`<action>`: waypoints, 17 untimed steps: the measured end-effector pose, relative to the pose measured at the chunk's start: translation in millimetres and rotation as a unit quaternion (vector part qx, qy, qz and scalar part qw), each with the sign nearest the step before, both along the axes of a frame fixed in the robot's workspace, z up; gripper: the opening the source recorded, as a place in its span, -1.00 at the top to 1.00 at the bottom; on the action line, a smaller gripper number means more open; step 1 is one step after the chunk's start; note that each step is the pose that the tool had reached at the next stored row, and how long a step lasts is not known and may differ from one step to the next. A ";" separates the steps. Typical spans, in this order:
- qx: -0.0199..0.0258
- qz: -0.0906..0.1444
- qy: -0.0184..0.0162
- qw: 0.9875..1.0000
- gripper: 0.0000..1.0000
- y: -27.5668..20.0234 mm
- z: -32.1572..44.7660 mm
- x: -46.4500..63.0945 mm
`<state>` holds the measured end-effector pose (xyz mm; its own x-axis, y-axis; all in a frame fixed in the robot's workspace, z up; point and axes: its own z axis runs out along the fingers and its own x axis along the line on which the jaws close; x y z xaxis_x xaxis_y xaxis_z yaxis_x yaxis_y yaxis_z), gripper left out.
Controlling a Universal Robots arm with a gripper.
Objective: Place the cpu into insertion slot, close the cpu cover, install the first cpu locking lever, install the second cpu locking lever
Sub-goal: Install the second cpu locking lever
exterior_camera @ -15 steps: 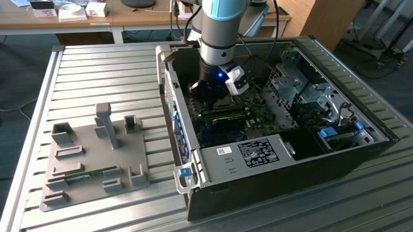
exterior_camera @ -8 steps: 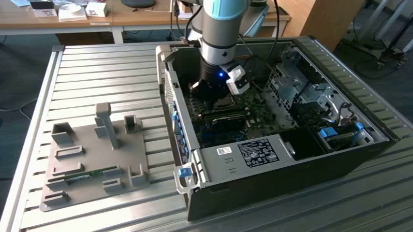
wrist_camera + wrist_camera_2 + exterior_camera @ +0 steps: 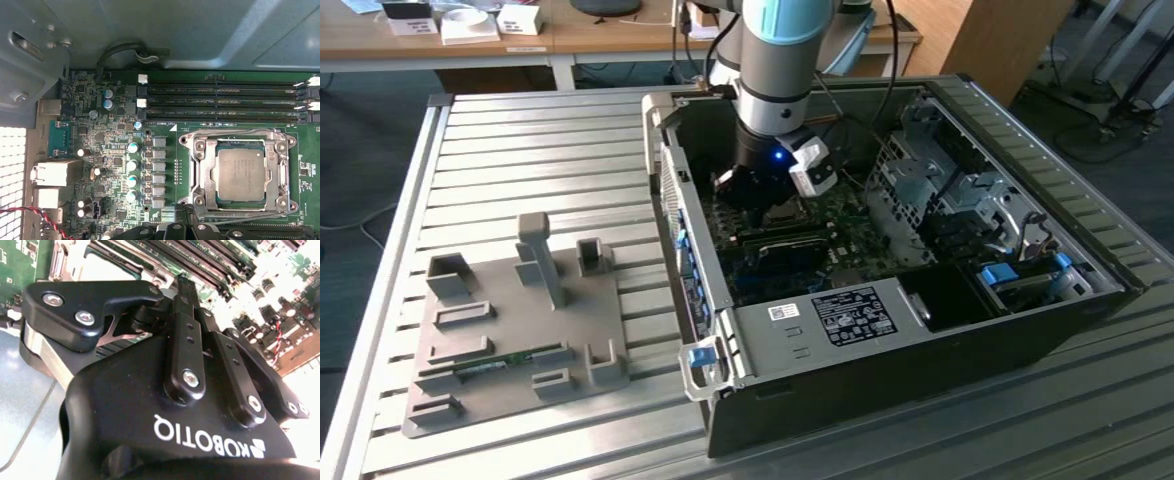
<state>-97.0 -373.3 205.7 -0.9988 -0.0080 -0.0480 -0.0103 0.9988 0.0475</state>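
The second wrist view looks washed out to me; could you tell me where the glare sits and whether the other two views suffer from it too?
In the second wrist view the motherboard behind the gripper is blown out to white. In the first wrist view the cpu and cpu cover are evenly lit; only a perforated panel is overexposed. In the exterior view the computer case interior is dim.

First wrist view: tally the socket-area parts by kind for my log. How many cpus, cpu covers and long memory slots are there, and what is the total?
cpu: 1
cpu cover: 1
long memory slots: 4
Total: 6
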 end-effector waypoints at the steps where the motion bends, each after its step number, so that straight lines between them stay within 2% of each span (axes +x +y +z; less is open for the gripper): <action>1: 0.000 0.000 0.000 1.000 0.79 0.0 -0.6 0.0; 11: 0.006 0.000 0.000 1.000 0.79 -0.1 -5.9 0.0; 16: 0.016 0.000 0.000 1.000 0.79 0.1 -7.3 0.0; 17: 0.016 0.000 0.000 1.000 0.79 0.1 -7.4 0.0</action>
<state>-96.9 -373.2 198.2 -0.9988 -0.0064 -0.0485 -0.0103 0.9967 0.0804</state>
